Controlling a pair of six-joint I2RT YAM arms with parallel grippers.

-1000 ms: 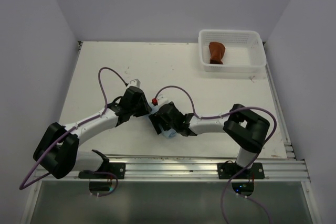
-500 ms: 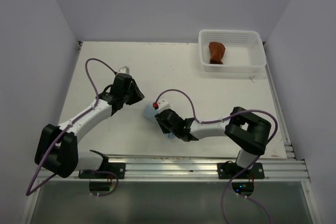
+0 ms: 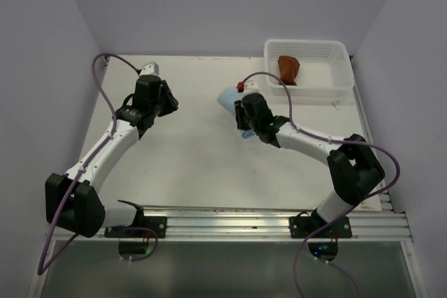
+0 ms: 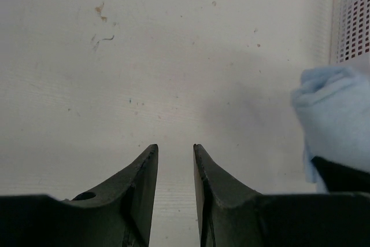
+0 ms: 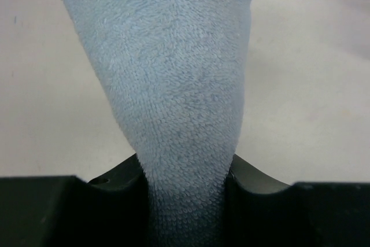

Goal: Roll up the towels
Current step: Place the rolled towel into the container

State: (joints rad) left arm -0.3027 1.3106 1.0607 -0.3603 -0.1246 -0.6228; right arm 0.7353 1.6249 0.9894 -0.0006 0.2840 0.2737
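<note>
My right gripper [image 3: 239, 108] is shut on the rolled light blue towel [image 3: 227, 96], holding it above the table just left of the white mesh basket [image 3: 307, 45]. In the right wrist view the blue towel [image 5: 173, 85] fills the space between the jaws of my right gripper [image 5: 185, 166]. The rust brown-red towel [image 3: 287, 70] lies bunched inside the basket. My left gripper [image 3: 166, 100] hangs over the back left of the table, open, with only bare table between the jaws of the left gripper [image 4: 175, 148]. The blue towel [image 4: 338, 114] shows at the right edge of the left wrist view.
The basket's wall [image 4: 352, 21] shows at the upper right of the left wrist view. Purple cables loop above both arms. White walls close in the table at the left, back and right. A metal rail [image 3: 230, 221] runs along the near edge.
My right gripper closed on the blue towel and carried it from the front middle of the table to the back, near the basket. My left arm drew away to the back left.
</note>
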